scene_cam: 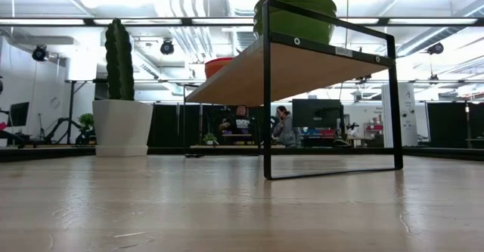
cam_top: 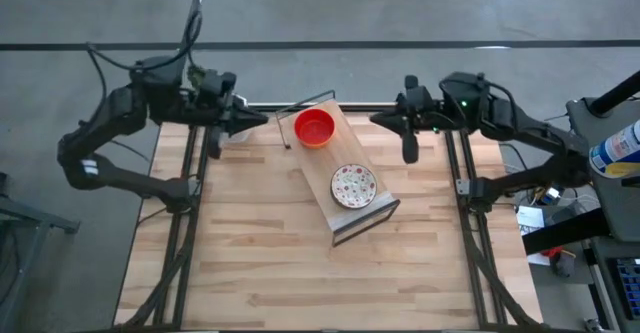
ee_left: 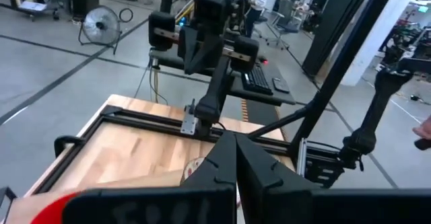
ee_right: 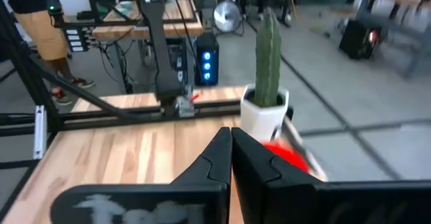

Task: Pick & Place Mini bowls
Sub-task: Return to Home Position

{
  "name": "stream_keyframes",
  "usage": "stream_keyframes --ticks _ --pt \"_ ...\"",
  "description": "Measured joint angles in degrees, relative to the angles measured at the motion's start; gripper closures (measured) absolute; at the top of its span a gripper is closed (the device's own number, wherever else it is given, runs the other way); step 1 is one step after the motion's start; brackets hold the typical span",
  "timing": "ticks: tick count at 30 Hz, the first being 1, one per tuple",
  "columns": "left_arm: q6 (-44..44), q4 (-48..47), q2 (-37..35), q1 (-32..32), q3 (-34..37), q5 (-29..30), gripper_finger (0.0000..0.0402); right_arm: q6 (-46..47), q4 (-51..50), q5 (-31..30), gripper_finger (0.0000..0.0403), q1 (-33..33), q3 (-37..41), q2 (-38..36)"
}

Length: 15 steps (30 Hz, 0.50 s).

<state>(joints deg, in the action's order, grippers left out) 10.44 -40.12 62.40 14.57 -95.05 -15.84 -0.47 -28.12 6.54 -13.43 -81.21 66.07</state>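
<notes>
Red mini bowl (cam_top: pixel 314 128) on shelf (cam_top: pixel 323 163) | between left tool (cam_top: pixel 262 120), right tool (cam_top: pixel 378 120), apart | both closed

Left arm (cam_top: pixel 108 121) and right arm (cam_top: pixel 520 123) are done in matte black (green light (cam_top: pixel 463 104) on the right one). Left gripper (ee_left: pixel 229 140) is tapered, wedge-like.

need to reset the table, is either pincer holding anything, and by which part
Nothing is held. The left pincer and the right pincer are both shut with nothing between their fingers, at the back of the table.
</notes>
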Motion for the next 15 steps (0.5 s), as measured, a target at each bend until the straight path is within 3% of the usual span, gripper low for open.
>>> stream_keyframes --ticks 4,10,13,15 --pt "1.5 2.8 -4.7 0.0 6.2 0.9 0.0401 3.5 0.5 0.0 0.0394 -0.1 7.6 -5.8" --pt "4.3 16.8 -13.4 0.1 21.9 1.3 0.0401 7.4 3.2 -3.7 0.0394 -0.1 17.0 -13.1" --pt "0.5 16.9 -17.6 0.1 28.8 6.2 0.0401 1.0 1.7 -5.8 0.0394 -0.2 20.2 -16.4" --pt "0.1 15.6 -20.3 0.1 33.3 8.4 0.0401 2.5 1.6 -6.1 0.0394 -0.1 22.7 -18.8"
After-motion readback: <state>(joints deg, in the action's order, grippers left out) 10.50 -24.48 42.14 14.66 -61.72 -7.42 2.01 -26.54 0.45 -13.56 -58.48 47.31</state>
